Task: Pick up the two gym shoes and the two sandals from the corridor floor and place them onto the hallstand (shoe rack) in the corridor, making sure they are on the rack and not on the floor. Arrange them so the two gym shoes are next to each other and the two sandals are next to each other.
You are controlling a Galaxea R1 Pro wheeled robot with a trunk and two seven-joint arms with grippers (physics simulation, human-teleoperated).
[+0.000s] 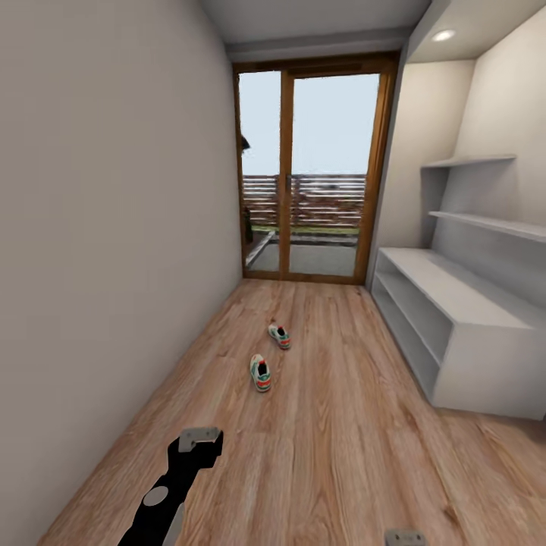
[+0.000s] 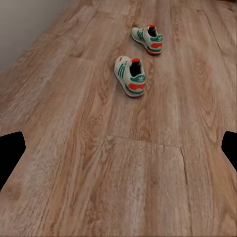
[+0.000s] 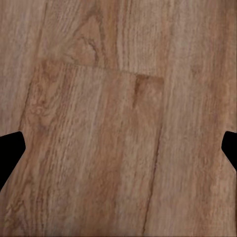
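Hallstand (image 1: 455, 303) shelves bare. Two gym shoes (image 1: 261, 373) on corridor floor (image 1: 341, 455), apart. Left hand (image 2: 118, 148) spread wide; right hand (image 3: 118, 148) likewise.

A wood-framed glass door (image 1: 312, 171) stands at twelve o'clock; a plain grey wall (image 1: 106, 227) runs along nine o'clock.

Head camera high, facing down the corridor toward the glass door (image 1: 318, 171). Left wrist camera low, angled along the corridor floor (image 2: 118, 187); shares the two gym shoes (image 2: 131, 75) with head. Right wrist camera close above bare planks.
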